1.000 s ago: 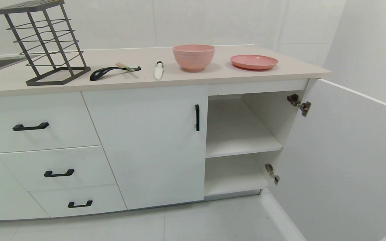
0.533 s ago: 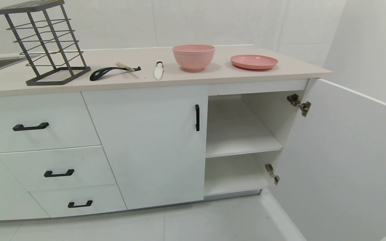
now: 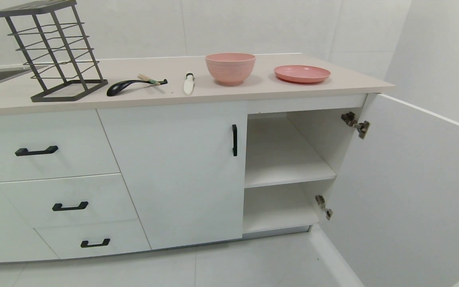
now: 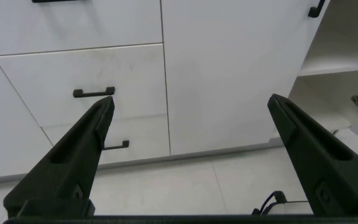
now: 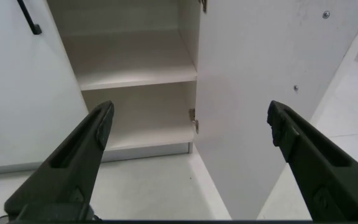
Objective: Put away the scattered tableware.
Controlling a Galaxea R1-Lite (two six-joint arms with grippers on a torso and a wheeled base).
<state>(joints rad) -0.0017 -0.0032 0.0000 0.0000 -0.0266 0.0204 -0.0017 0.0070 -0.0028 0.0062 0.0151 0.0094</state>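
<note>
Countertop, left to right: black spoon, white knife, pink bowl, pink plate; none stowed. Left gripper, right gripper: jaws spread wide, empty, low before cabinet. Risks: flat plate slipping from pinch; open door obstructing right arm.

A salmon-pink bowl and a plate of the same pink stand out against the pale beige desk. The spoon is glossy black. The knife is white with a dark mark near one end, and the chopsticks are light wood. The wire rack is dark grey. The cabinet door and drawers are plain white with black handles. The left pincer and the right pincer are matte black.
</note>
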